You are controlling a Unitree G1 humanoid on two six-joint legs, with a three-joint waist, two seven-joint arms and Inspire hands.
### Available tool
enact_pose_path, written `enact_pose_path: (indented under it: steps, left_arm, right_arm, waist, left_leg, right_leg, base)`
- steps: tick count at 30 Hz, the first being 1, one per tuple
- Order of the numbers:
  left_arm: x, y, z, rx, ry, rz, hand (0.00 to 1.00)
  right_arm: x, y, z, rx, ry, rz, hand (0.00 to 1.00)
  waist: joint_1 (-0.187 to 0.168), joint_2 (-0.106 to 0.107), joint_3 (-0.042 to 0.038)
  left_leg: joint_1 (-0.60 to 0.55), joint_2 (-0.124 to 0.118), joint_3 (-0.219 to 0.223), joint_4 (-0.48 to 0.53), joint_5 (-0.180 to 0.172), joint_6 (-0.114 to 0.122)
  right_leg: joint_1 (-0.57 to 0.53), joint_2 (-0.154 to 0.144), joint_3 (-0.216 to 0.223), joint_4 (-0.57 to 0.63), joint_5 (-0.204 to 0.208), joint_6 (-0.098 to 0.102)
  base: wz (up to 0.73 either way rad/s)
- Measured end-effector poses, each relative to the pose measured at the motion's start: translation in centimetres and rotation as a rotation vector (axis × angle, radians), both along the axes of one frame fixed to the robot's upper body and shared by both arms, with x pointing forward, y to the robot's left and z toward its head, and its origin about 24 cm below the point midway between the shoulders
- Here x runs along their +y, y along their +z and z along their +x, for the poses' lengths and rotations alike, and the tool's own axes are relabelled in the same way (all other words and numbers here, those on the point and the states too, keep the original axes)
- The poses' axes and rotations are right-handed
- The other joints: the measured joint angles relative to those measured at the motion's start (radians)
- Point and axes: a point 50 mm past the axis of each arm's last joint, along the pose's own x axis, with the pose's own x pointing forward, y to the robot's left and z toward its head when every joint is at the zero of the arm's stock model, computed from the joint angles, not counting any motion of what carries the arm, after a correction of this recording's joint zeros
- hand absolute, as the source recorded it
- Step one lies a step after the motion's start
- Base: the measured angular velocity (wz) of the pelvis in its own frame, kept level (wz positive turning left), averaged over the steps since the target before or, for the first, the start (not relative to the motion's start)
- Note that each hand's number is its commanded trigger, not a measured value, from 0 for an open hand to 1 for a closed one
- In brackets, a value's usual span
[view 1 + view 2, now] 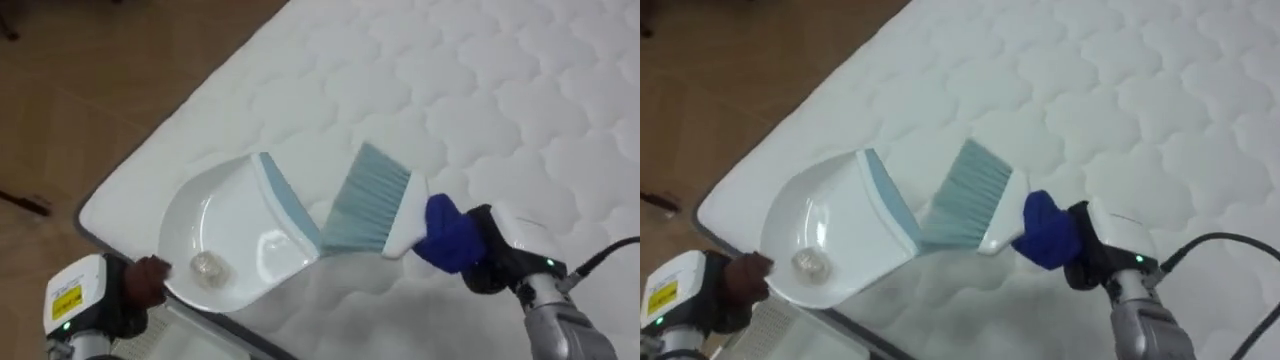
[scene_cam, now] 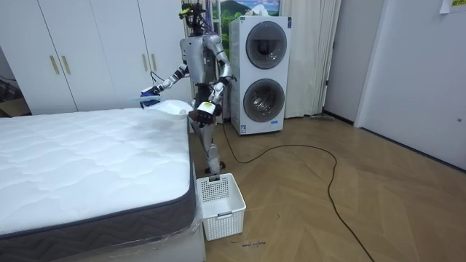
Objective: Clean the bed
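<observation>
left hand (image 1: 135, 290), fingers curled round the rear of the dustpan (image 1: 235, 225), holds it at the mattress (image 1: 480, 90) corner. a small, clear, crumpled scrap (image 1: 207, 267) lies inside. the brush (image 1: 370, 200) bristles touch the pan's blue lip, and the right hand (image 1: 495, 260) grips its white handle. sweeping looks finished; next, lift the pan level.

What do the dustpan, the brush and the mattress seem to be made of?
The dustpan: glossy white plastic with highlights, blue-grey lip perhaps rubber. The brush: soft pale-blue bristles, likely synthetic. The mattress: matte white quilted fabric, stitched in puffed cells.
</observation>
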Motion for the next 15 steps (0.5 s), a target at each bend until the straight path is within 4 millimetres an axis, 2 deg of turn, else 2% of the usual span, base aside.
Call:
enact_pose_path:
  steps: [1, 3, 5, 7, 9, 10, 11, 12, 13, 14, 15]
  left_arm:
    - [-0.3, 0.2, 0.0, -0.013, -0.003, -0.010, 1.00]
    - [-0.7, 0.3, 0.2, -0.029, -0.015, -0.023, 1.00]
    - [-0.9, 0.2, 0.2, -0.031, -0.013, -0.037, 1.00]
    - [-1.1, 0.1, 0.1, -0.024, -0.011, -0.046, 1.00]
    - [-1.0, 0.1, 0.3, -0.027, -0.010, -0.049, 1.00]
    - [-1.0, 0.2, 0.4, -0.032, -0.007, -0.048, 1.00]
    - [-0.9, 0.2, 0.4, -0.030, -0.004, -0.048, 1.00]
    - [-0.9, 0.2, 0.3, -0.030, -0.002, -0.049, 1.00]
    - [-1.0, 0.2, 0.3, -0.031, 0.004, -0.052, 1.00]
    - [-1.0, 0.1, 0.3, -0.036, 0.017, -0.060, 1.00]
    - [-1.2, 0.1, 0.4, -0.040, 0.022, -0.067, 1.00]
  right_arm:
    - [-0.2, -0.1, -0.1, -0.007, -0.057, 0.067, 0.00]
    - [-0.8, 0.0, -0.3, -0.035, -0.153, 0.165, 0.00]
    - [-1.9, -0.2, -0.5, -0.071, -0.287, 0.256, 0.00]
    - [-2.7, -0.2, -0.6, -0.095, -0.366, 0.305, 0.00]
    - [-3.5, -0.2, -0.8, -0.124, -0.436, 0.340, 0.00]
    - [-3.9, -0.1, -0.9, -0.144, -0.484, 0.358, 0.00]
    - [-4.2, -0.3, -1.0, -0.154, -0.523, 0.363, 0.00]
    - [-4.4, -0.5, -1.1, -0.154, -0.539, 0.363, 0.00]
    - [-4.6, -0.5, -1.1, -0.160, -0.561, 0.368, 0.00]
    - [-4.7, -0.4, -1.1, -0.175, -0.573, 0.361, 0.00]
    - [-4.7, -0.3, -1.0, -0.187, -0.580, 0.358, 0.00]
  waist:
    - [-0.007, 0.004, 0.0020]
    - [-0.023, 0.009, 0.0039]
    - [-0.036, 0.013, 0.0048]
    - [-0.030, 0.015, 0.0057]
    - [-0.038, 0.016, 0.0055]
    - [-0.039, 0.017, 0.0053]
    - [-0.038, 0.018, 0.0054]
    - [-0.037, 0.018, 0.0052]
    - [-0.028, 0.018, 0.0051]
    - [-0.027, 0.020, 0.0019]
    - [-0.032, 0.019, -0.0002]
  left_leg:
    - [-0.018, -0.005, -0.015, 0.013, 0.001, -0.002]
    - [-0.047, -0.006, -0.006, 0.021, 0.008, -0.004]
    - [-0.067, 0.018, 0.106, 0.039, 0.021, 0.015]
    - [-0.070, 0.029, 0.143, 0.042, 0.029, 0.025]
    - [-0.090, 0.035, 0.218, 0.041, 0.041, 0.041]
    - [-0.104, 0.053, 0.295, 0.036, 0.052, 0.060]
    - [-0.107, 0.061, 0.345, 0.020, 0.066, 0.070]
    - [-0.105, 0.057, 0.346, 0.008, 0.075, 0.071]
    - [-0.102, 0.035, 0.334, -0.024, 0.095, 0.066]
    - [-0.097, 0.004, 0.301, -0.078, 0.138, 0.056]
    - [-0.094, -0.011, 0.290, -0.107, 0.163, 0.048]
  right_leg:
    - [0.000, 0.004, -0.028, 0.000, 0.000, 0.000]
    - [0.003, 0.009, -0.068, 0.000, 0.000, 0.000]
    - [0.019, 0.013, -0.124, 0.001, -0.001, -0.001]
    - [0.033, 0.016, -0.143, 0.002, -0.003, -0.001]
    - [0.040, 0.016, -0.184, 0.001, -0.012, -0.011]
    - [0.038, 0.013, -0.216, 0.001, -0.021, -0.010]
    - [0.032, 0.009, -0.242, 0.000, -0.023, -0.011]
    - [0.031, 0.008, -0.259, 0.000, -0.023, -0.011]
    - [0.027, 0.004, -0.291, -0.004, -0.024, -0.010]
    - [0.022, -0.004, -0.321, -0.013, -0.024, -0.010]
    - [0.018, -0.012, -0.341, -0.017, -0.024, -0.010]
  base:
    - [0.83]
    - [1.00]
    - [1.07]
    - [0.86]
    - [0.96]
    - [0.99]
    - [0.87]
    - [0.56]
    - [0.58]
    - [0.70]
    - [0.94]
